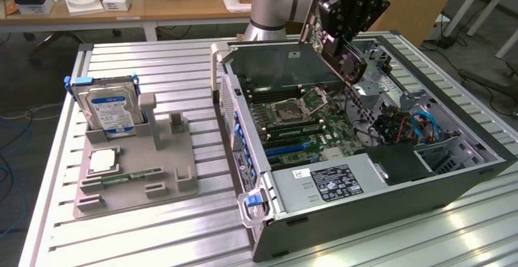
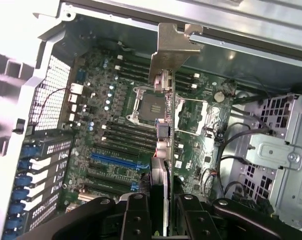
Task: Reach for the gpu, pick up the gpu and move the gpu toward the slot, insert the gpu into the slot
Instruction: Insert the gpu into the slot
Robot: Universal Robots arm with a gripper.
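— What is seen in the exterior view?
— A slatted metal table (image 1: 162, 73) is seen, with an open case (image 1: 364, 218) laid on it. The gpu (image 1: 346, 60) is held tilted above the case, clamped in the gripper (image 1: 341, 31).
— And in the wrist view?
— The gpu (image 2: 160, 170) is seen edge-on, gripped between the fingers (image 2: 135, 212), with its bracket (image 2: 173, 47) at the far end. It is held over the motherboard (image 2: 105, 100), clear of the blue slot (image 2: 118, 160).
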